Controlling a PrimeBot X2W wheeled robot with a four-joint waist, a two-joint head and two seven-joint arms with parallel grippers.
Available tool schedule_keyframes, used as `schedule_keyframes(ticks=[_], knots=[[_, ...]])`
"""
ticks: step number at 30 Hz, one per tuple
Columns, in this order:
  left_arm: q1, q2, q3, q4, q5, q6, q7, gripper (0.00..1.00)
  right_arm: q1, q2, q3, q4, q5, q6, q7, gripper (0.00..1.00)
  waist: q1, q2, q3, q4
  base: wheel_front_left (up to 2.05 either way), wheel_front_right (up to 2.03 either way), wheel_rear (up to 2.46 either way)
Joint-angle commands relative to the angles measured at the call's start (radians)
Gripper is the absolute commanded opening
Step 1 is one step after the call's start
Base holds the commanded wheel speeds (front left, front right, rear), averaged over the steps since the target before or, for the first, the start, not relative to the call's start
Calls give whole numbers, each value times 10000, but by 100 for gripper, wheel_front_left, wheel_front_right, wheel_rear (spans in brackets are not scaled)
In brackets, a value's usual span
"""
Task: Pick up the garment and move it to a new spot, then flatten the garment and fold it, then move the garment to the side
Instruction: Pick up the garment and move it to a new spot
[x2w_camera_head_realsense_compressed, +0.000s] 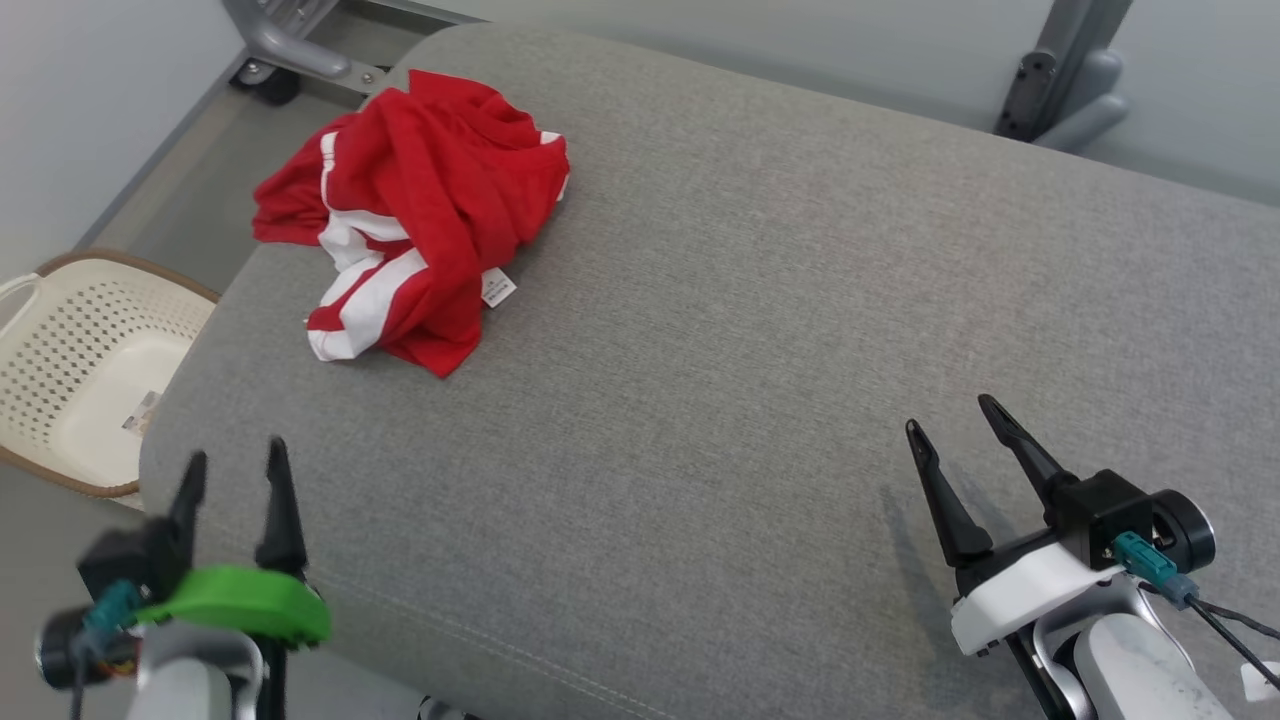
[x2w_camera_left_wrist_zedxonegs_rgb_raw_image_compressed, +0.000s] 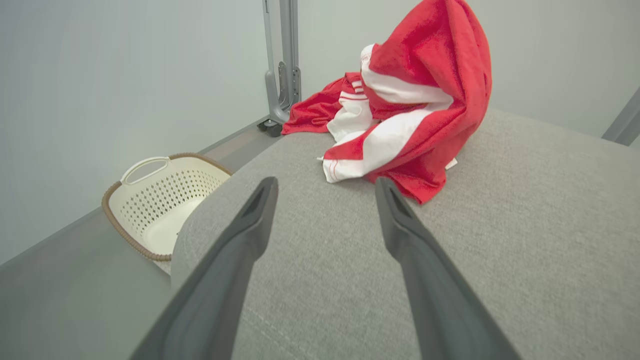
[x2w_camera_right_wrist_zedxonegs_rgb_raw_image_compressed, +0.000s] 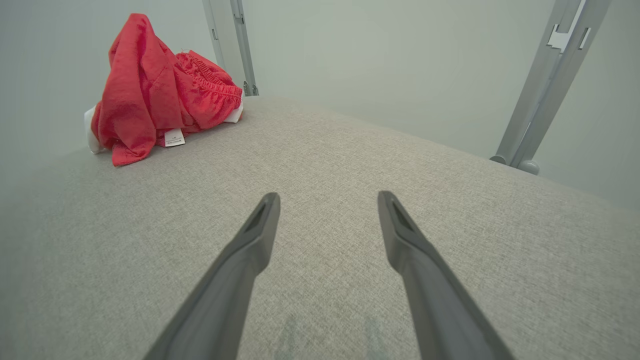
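Head view: the crumpled red-and-white garment (x2w_camera_head_realsense_compressed: 420, 210) lay bunched at the far left corner of the grey cushion (x2w_camera_head_realsense_compressed: 750, 350), well apart from the left gripper (x2w_camera_head_realsense_compressed: 237, 455) and right gripper (x2w_camera_head_realsense_compressed: 950, 415), both spread open and empty. Left wrist view: the garment sat just ahead of the parted fingers, a basket (x2w_camera_left_wrist_zedxonegs_rgb_raw_image_compressed: 150, 200) on the floor beside. Right wrist view: it lay far off to the left. Seemingly nothing was done yet; pickup, flattening, folding and the move aside all lay ahead.

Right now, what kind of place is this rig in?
Probably a test room staged for laundry folding: a crumpled red-and-white garment on a grey fabric-padded surface, a cream perforated laundry basket beside it, and bare pale walls with grey metal stand legs behind.
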Motion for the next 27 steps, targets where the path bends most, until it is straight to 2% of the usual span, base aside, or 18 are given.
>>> schedule_keyframes(ticks=[1,5,8,15,18,23,24,25,26,27], knots=[[-860,382,-2,208,-101,-85,-5,100,-200,-177,42,-99,-12,-8,-30,100,0,97,648,-705,0,0,0],[-2637,1074,-479,1147,-436,-165,-4,100,-446,-404,202,-244,52,-8,-30,100,0,97,1072,-1223,0,0,0],[-3943,1655,-1273,1835,-1117,-167,23,100,-596,-511,250,-310,66,-8,-30,100,0,97,1344,-1590,0,0,0],[-5937,2978,-2847,3170,-2635,-167,964,100,-915,-563,357,-318,181,-10,-29,100,0,97,2022,-2468,0,0,0],[-6380,3244,-3185,3802,-3078,-168,1359,100,-1035,-508,330,-345,194,-8,-30,100,0,97,2227,-2784,0,0,0],[-6732,3493,-3178,4723,-3438,-168,1575,100,-1148,-433,323,-345,255,-10,-30,100,0,97,2388,-3179,0,0,0],[-6818,3519,-3142,4914,-3461,-169,1508,97,-1179,-412,318,-342,265,-10,-30,100,0,97,2395,-3260,0,0,0],[-6881,3569,-3156,5083,-3397,-163,1425,33,-1192,-393,303,-341,270,-10,-30,100,0,97,2388,-3329,0,0,0],[-6931,3585,-3167,5238,-3355,-153,1295,0,-1186,-376,283,-339,270,-10,-30,100,0,97,2372,-3381,0,0,0],[-6954,3574,-3188,5361,-3308,-122,1146,0,-1157,-328,252,-316,284,-10,-30,100,0,97,2331,-3423,0,0,0]])
